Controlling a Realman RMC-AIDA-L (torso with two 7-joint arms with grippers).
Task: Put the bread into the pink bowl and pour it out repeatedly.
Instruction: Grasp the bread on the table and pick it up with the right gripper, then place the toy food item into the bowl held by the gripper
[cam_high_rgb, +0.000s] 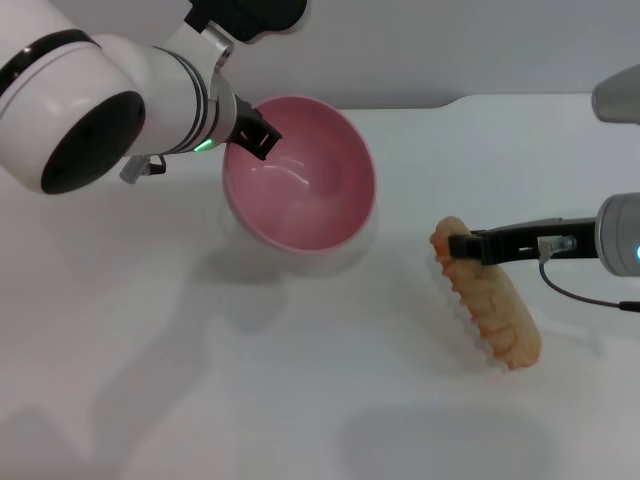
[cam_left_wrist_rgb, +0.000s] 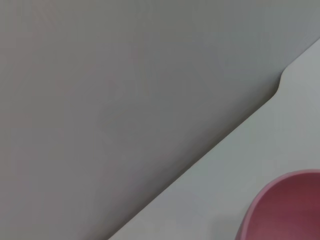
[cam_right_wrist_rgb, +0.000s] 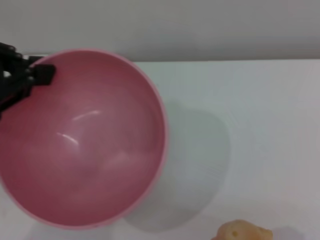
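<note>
The pink bowl (cam_high_rgb: 300, 190) hangs tilted above the white table, its empty inside turned toward me. My left gripper (cam_high_rgb: 258, 135) is shut on its far left rim. The right wrist view shows that same bowl (cam_right_wrist_rgb: 85, 150) empty, with the left gripper (cam_right_wrist_rgb: 30, 75) black on its rim. A slice of the bowl (cam_left_wrist_rgb: 285, 210) shows in the left wrist view. The bread (cam_high_rgb: 490, 300) hangs slanted to the right of the bowl, ridged side facing left. My right gripper (cam_high_rgb: 462, 245) reaches in from the right and holds the bread's far end. The bread's tip (cam_right_wrist_rgb: 245, 232) shows in the right wrist view.
The white table (cam_high_rgb: 300, 400) spreads in front of the bowl and the bread. Its far edge, with a rounded step (cam_high_rgb: 450, 100), runs just behind the bowl against a grey floor.
</note>
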